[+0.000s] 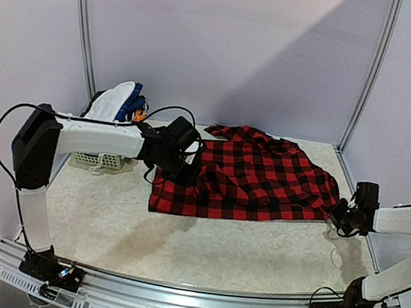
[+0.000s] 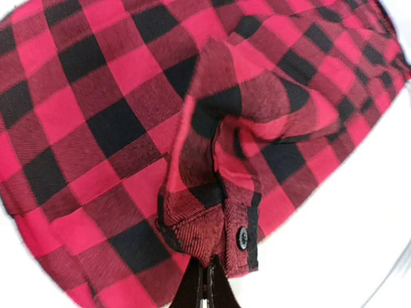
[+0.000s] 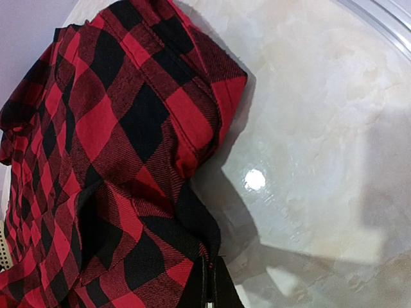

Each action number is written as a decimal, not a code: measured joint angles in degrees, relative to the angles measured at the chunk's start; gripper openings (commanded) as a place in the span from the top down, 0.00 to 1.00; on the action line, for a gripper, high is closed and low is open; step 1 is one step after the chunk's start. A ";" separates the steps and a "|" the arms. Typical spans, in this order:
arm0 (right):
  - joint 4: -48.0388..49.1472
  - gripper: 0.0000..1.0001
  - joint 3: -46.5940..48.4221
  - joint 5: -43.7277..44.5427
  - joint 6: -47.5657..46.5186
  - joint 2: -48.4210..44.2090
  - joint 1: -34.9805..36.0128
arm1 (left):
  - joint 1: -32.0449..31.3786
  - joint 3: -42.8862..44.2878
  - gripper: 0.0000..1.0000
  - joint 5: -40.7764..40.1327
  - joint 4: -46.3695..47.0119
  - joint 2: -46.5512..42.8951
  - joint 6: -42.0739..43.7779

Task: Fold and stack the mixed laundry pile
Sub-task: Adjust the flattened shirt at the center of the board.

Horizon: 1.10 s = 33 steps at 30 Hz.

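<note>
A: Where to find the red-and-black plaid shirt (image 1: 248,179)?

B: Spread over the pale marbled table (image 1: 177,249), just beside the small white lattice plastic basket (image 1: 103,160) and stretching well away from it. Mostly flat, with some rumpling along the edge farther back.

A: And the left tool (image 1: 179,167)?

B: Clenched on the shirt at the end nearest the basket. Pinching a thick, doubled cuff, to judge from its wrist view, right next to a small dark button (image 2: 242,237).

A: The right tool (image 1: 337,216)?

B: Also squeezed tight on plaid cloth, at the shirt end farthest from the basket. Folds bunched up just above the tips.

A: How to expect it to handle?

B: Soft, light and limp, with no stiffness at all. Likely to sag and drape wherever unsupported, and to drag wrinkles along if pulled across the table. Not fragile, and probably not slippery either. Best taken at cuffs, hems or seams, where thicker cloth gives a surer pinch. Worth checking for one layer caught instead of two.

A: Anything around to mind?

B: Mainly the basket itself, heaped with white and blue garments (image 1: 121,98). Sits close under the left forearm, so easy to nudge on a wide swing, by my reckoning. Also a loose black cable (image 1: 167,110) arching above that forearm on the shirt's side of the basket. Nothing else visible lying on the shirt.
</note>
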 measured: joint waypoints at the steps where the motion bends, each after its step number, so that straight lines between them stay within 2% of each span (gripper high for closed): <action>1: -0.02 1.00 0.02 0.24 0.00 -0.02 0.00 | 0.00 0.17 1.00 0.24 -1.09 -1.22 0.39; 7: -0.63 1.00 0.39 0.79 0.02 -0.02 0.00 | 1.36 0.00 1.00 2.51 -5.57 -5.66 1.77; 15: -0.94 1.00 0.63 1.29 0.02 -0.02 0.00 | 4.81 -0.83 1.00 2.14 -9.57 -4.92 2.91; 20: -1.27 0.99 0.66 1.88 0.02 -0.02 0.00 | 5.27 -0.85 0.95 0.94 -11.43 -3.41 3.23; 21: -1.36 0.99 0.66 1.90 0.02 -0.02 0.00 | 5.38 -0.85 0.92 0.87 -11.54 -3.23 3.26; 23: -1.46 0.95 0.68 1.90 0.02 -0.02 0.00 | 5.53 -0.85 0.79 0.87 -11.65 -2.97 3.45; 27: -1.68 0.75 0.74 1.84 0.02 -0.02 0.00 | 5.57 -0.87 0.32 0.11 -11.54 -2.10 3.02; 28: -1.77 0.69 0.76 1.73 -0.11 -0.02 -0.04 | 5.57 -1.01 0.24 -0.74 -11.41 -1.92 2.78; 31: -2.56 0.51 1.18 1.03 -0.24 -0.33 -0.17 | 5.51 -1.77 0.11 -4.92 -11.13 -1.99 1.99; 33: -3.54 0.41 1.66 0.39 -0.63 -1.73 -0.17 | 5.27 -2.73 0.09 -7.37 -10.80 -2.51 1.70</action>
